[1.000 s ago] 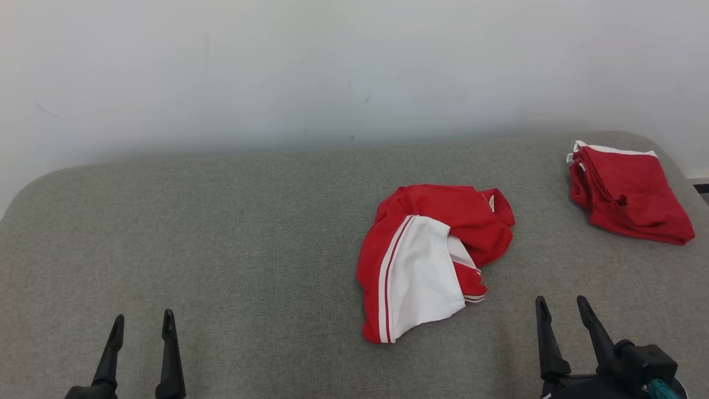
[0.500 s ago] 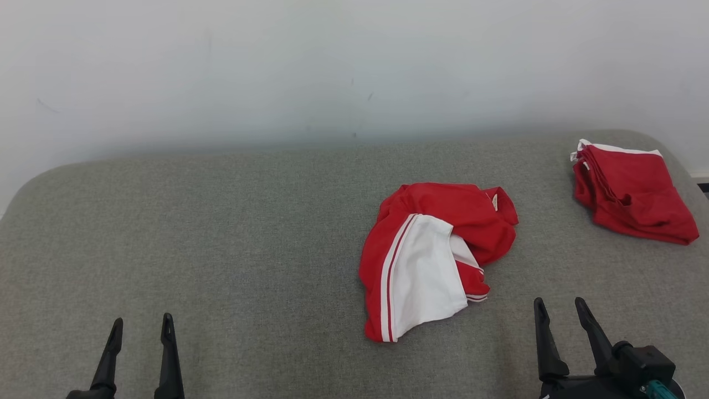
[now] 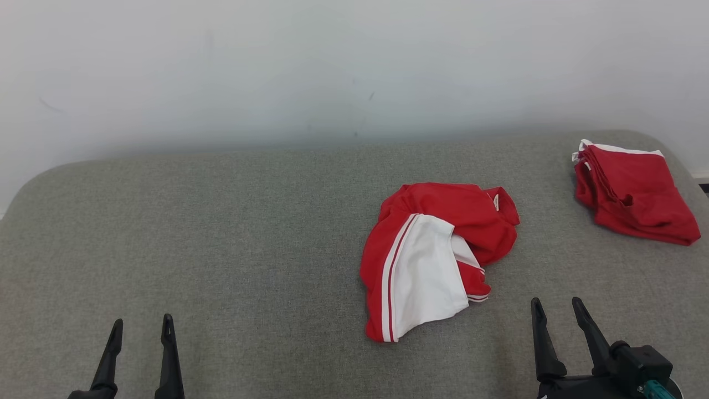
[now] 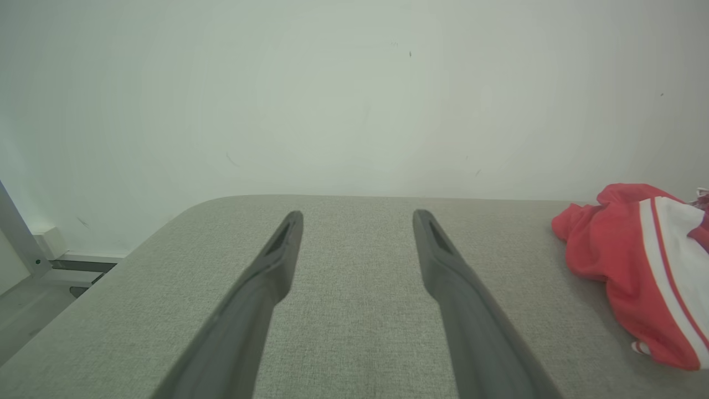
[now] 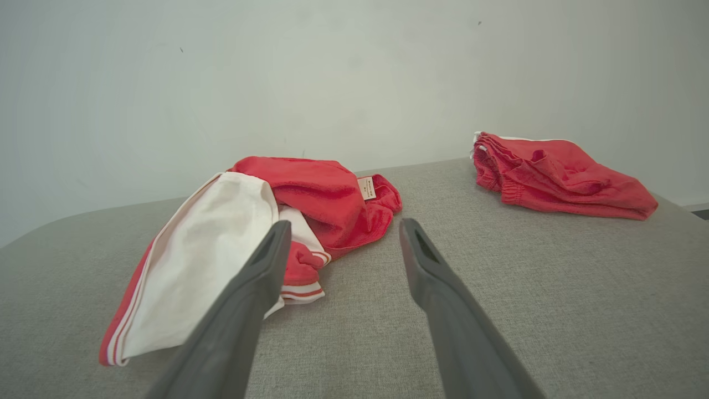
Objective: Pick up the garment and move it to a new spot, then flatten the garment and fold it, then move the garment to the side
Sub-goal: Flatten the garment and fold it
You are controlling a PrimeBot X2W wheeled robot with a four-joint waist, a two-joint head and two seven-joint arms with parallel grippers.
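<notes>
Between both pairs of fingers: nothing. Right gripper [image 3: 555,302] has its jaws spread wide and empty. It sits just near-side and right of the crumpled garment [image 3: 437,249], not touching it. Left gripper [image 3: 142,320] is likewise wide open and empty, well apart from the garment to its right.

Garment is a red-and-white heap on the grey cushion [image 3: 221,233], w/ the white panel [image 3: 424,277] uppermost and red layers bunched behind it. A small label [image 5: 366,188] shows at its far edge. A second red piece [image 3: 634,194], prob. folded, lies well apart to the garment's far right.

Risks, as I judge them (pickup not yet begun):
- Heap is layered, so a pinch on the white flap alone prob. lifts one layer and drags the rest, leaving it more twisted for flattening.
- Fingers driven too deep could snag the cushion fabric.
- Carrying it far right could land it on the second red piece; the bare stretch left of the garment looks safer.
</notes>
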